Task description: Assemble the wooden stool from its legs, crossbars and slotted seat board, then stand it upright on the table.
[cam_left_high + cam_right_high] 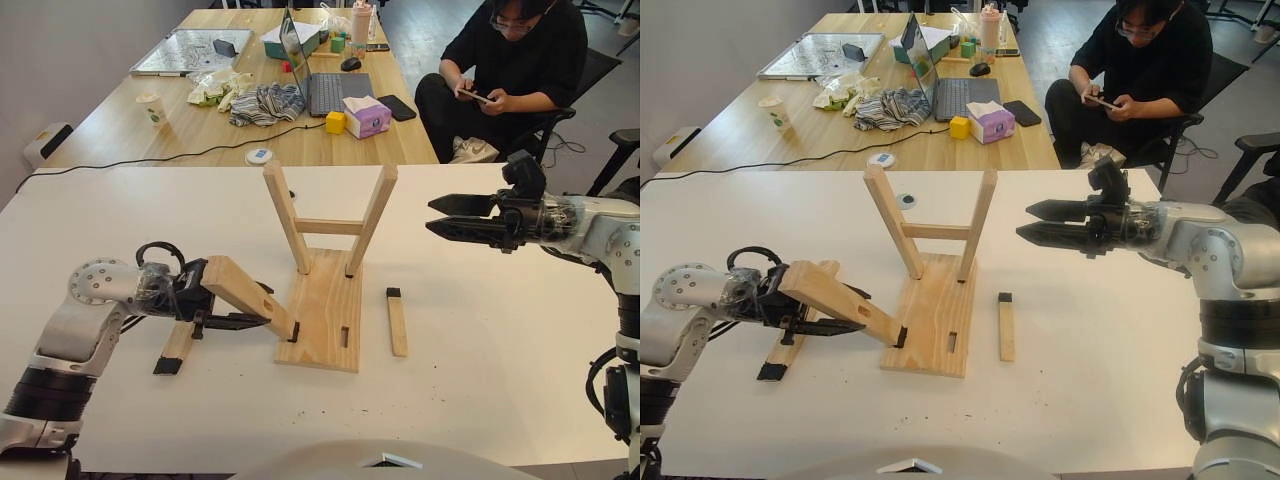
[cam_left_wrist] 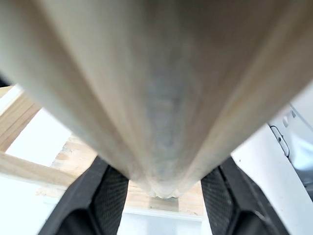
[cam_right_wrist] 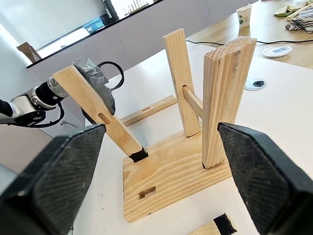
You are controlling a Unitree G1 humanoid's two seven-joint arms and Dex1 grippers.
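left fingers [image 2: 108,196] pinching tilted leg [image 1: 245,295], tip at seat board [image 1: 325,312], right fingers [image 1: 465,204] spread

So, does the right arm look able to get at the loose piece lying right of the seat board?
Probably yes: the loose piece lies alone, apart from the seat board, and the open right claw hangs on that side, with nothing between them.

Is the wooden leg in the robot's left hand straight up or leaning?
Leaning. The leg slants from the left hand down to a slot in the seat board.
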